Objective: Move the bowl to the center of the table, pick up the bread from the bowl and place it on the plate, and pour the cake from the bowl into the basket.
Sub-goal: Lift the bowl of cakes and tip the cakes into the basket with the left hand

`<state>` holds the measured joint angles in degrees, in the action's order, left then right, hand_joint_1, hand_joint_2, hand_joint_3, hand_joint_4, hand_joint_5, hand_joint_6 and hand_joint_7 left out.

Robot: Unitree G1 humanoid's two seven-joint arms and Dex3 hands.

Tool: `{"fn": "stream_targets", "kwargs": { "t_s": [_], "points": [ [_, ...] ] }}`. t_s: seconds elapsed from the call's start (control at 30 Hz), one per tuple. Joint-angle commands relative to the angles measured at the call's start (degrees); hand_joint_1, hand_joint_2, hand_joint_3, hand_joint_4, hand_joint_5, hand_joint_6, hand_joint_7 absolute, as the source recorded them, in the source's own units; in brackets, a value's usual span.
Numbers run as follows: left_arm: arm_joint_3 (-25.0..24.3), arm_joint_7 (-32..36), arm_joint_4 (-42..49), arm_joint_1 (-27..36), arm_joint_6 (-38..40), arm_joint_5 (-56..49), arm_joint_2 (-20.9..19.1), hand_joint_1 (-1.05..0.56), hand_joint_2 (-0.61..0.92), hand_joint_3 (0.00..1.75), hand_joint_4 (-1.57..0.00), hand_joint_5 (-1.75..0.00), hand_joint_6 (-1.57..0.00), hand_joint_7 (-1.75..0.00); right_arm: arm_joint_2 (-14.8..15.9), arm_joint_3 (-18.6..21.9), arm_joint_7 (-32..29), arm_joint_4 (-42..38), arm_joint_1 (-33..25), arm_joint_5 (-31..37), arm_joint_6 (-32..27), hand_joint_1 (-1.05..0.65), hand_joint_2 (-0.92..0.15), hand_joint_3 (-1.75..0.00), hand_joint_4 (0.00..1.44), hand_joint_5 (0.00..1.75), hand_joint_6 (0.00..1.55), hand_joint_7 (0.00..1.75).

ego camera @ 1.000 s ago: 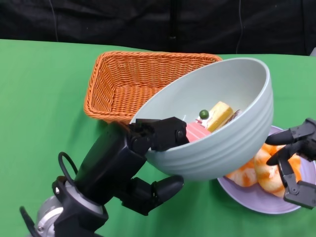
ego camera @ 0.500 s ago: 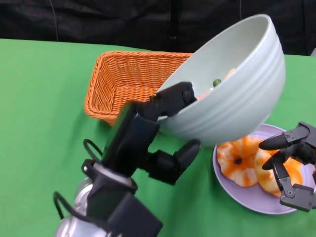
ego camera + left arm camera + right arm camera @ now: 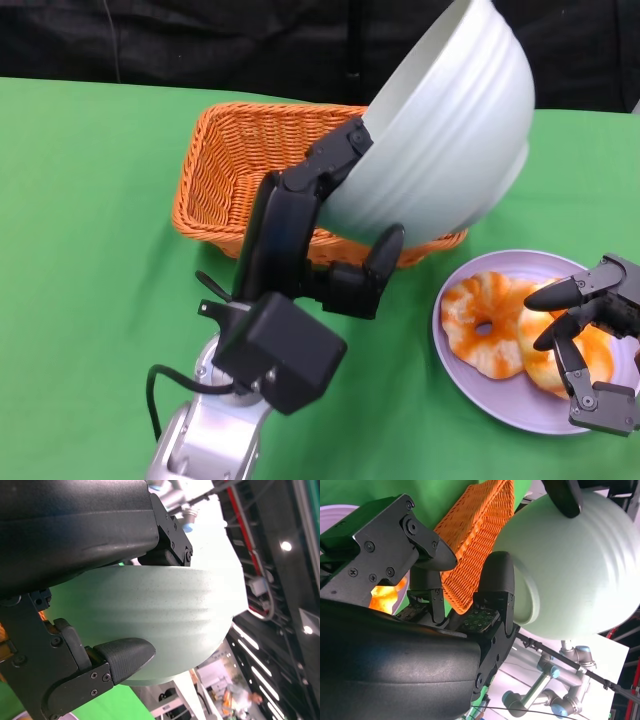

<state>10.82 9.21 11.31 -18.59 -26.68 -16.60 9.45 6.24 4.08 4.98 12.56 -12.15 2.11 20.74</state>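
Note:
My left hand grips the rim of the pale green bowl and holds it tipped steeply on its side above the orange wicker basket, its mouth turned toward the basket and away from the head view. The cake is hidden. The bowl's ribbed outside fills the left wrist view, and the bowl shows beside the basket in the right wrist view. Orange bread lies on the lilac plate. My right hand hovers over the plate's right side, fingers apart, holding nothing.
Green cloth covers the table, bare at the left and front. A dark curtain hangs behind the table's far edge. My silver left forearm rises from the lower middle of the head view.
My left hand has lifted the bowl higher and tipped it further over the basket, so only a strip of its inside still shows and the cake no longer does. The right hand stays over the plate.

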Motion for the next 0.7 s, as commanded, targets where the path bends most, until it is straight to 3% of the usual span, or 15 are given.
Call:
{"fn": "stream_targets", "kwargs": {
  "t_s": [0.03,0.2,0.47,0.7],
  "points": [
    [-1.59,1.86,2.79,-3.43,-1.31,2.72,1.53,-0.12,0.23,1.74,-1.05,-1.75,-0.88,-1.69,0.63,0.44,0.15,-0.57,-0.38,-0.36,1.08,0.04,-0.34,-1.34,0.77,1.32,0.70,1.07],
    [-2.65,1.89,5.52,-5.34,-1.06,5.07,3.05,-0.13,0.21,1.73,-1.04,-1.75,-0.89,-1.70,0.62,0.45,0.65,-0.91,-0.42,-0.71,1.51,0.07,-0.32,-1.38,0.77,1.32,0.70,1.07],
    [-7.55,0.49,11.64,-9.95,2.89,16.78,9.18,-0.13,0.25,1.68,-1.04,-1.75,-0.88,-1.75,0.58,0.31,0.75,-0.63,-1.08,-0.29,1.16,0.03,-0.30,-1.39,0.78,1.32,0.70,1.09],
    [-11.56,-1.30,14.58,-12.52,5.06,26.10,11.09,-0.13,0.25,1.66,-1.06,-1.75,-0.88,-1.75,0.41,-0.38,1.16,-0.26,-1.32,-0.20,0.77,0.02,-0.29,-1.41,0.78,1.34,0.69,1.10]
  ]
}}
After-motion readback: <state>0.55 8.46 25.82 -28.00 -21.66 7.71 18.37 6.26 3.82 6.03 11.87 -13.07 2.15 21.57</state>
